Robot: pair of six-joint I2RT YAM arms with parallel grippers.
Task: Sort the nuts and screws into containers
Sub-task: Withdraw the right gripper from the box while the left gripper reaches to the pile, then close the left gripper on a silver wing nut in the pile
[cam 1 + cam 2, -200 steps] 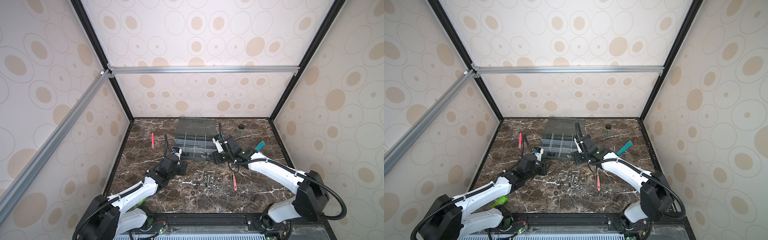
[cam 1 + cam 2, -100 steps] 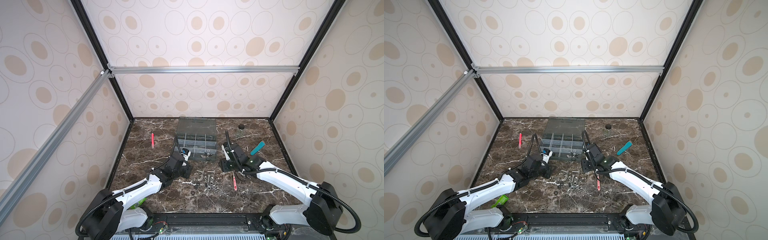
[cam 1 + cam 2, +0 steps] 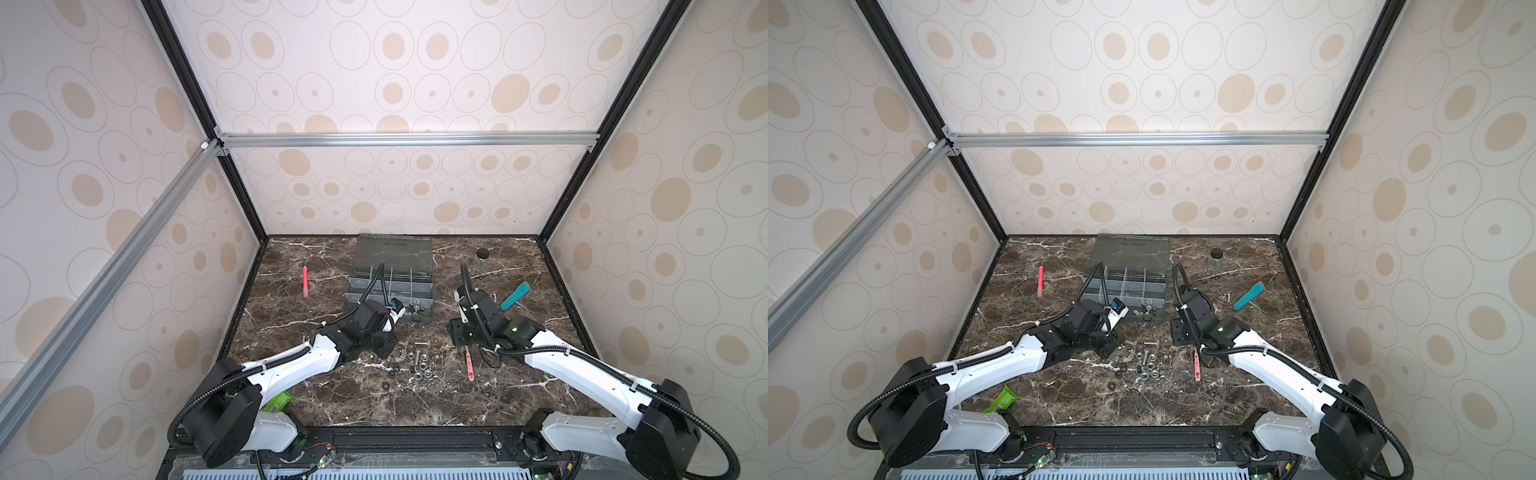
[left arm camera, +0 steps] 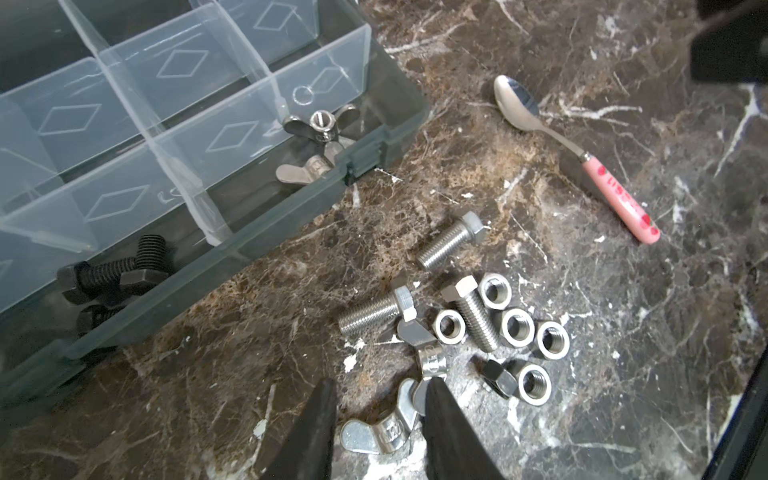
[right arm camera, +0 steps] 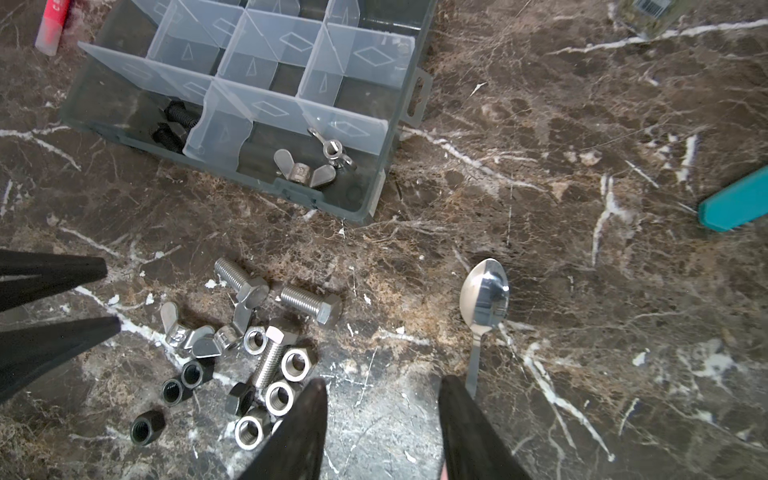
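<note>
Roughly in the lower middle of both top views, the screws (image 3: 422, 344) and nuts (image 3: 417, 368) lie in a loose heap on the marble table (image 3: 415, 399), just in front of the open box (image 3: 409, 276). The left gripper (image 3: 386, 353) hangs at the heap's left edge and the right gripper (image 3: 459, 338) stands to its right, above a pink-handled spoon (image 3: 469, 368). A jar (image 3: 1215, 262) stands in the upper right of the tabletop, well apart from the heap. How wide either gripper stands cannot be told from up here. From the left wrist, the left gripper (image 4: 380, 386) has its fingers (image 4: 316, 428) spread. One wing nut (image 4: 378, 432) lies between them on the table, not pinched. Just beyond it are silver screws (image 4: 451, 239) and silver nuts (image 4: 517, 328). Black screws (image 4: 116, 274) sit in one compartment along the near wall of the box (image 4: 257, 245) and two wing nuts in the next, at the corner. From the right wrist, the right gripper (image 5: 384, 382) is spread over bare marble and holds nothing. The nuts (image 5: 295, 363) lie beside one of its fingers (image 5: 307, 419) and the spoon (image 5: 486, 299) beside the other. The left gripper's tips stand apart and just short of the heap.
</note>
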